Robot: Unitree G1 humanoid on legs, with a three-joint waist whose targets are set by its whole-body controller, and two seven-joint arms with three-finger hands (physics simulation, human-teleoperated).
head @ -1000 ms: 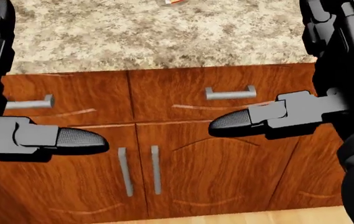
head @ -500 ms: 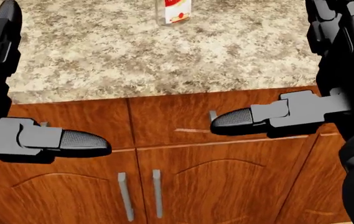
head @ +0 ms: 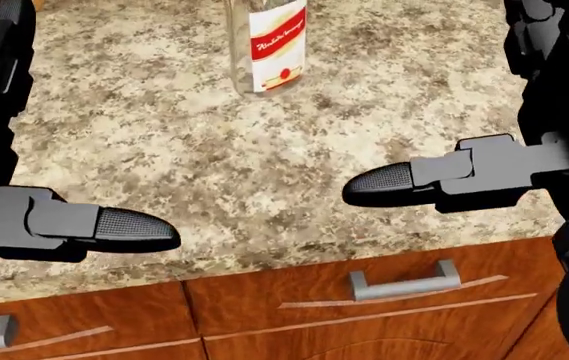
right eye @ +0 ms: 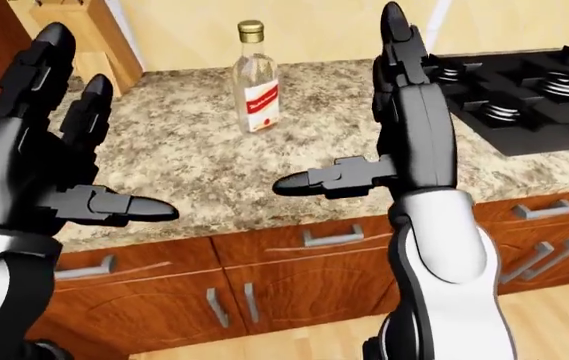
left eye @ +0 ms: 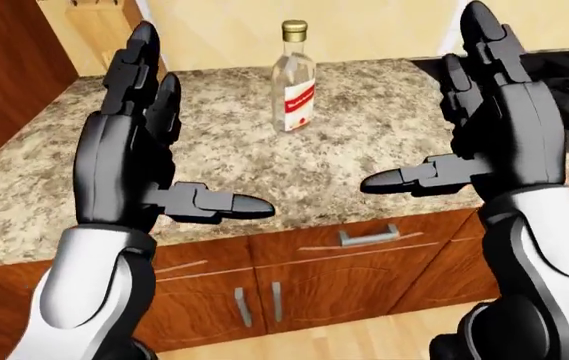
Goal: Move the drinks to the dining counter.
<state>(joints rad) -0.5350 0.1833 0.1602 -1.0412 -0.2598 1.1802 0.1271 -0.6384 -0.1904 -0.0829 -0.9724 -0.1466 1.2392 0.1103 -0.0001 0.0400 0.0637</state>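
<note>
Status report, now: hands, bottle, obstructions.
Left hand and right hand open, empty, raised short of the bottle. Bottle upright on granite counter, untouched. Nothing between hands and bottle.

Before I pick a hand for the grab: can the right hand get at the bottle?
Probably yes: the right hand is open, the bottle stands alone on the counter, nothing between them.

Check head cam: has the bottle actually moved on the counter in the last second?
No. The bottle drops down the head view together with the granite counter and drawer handle, so the camera moved, not the bottle.
</note>
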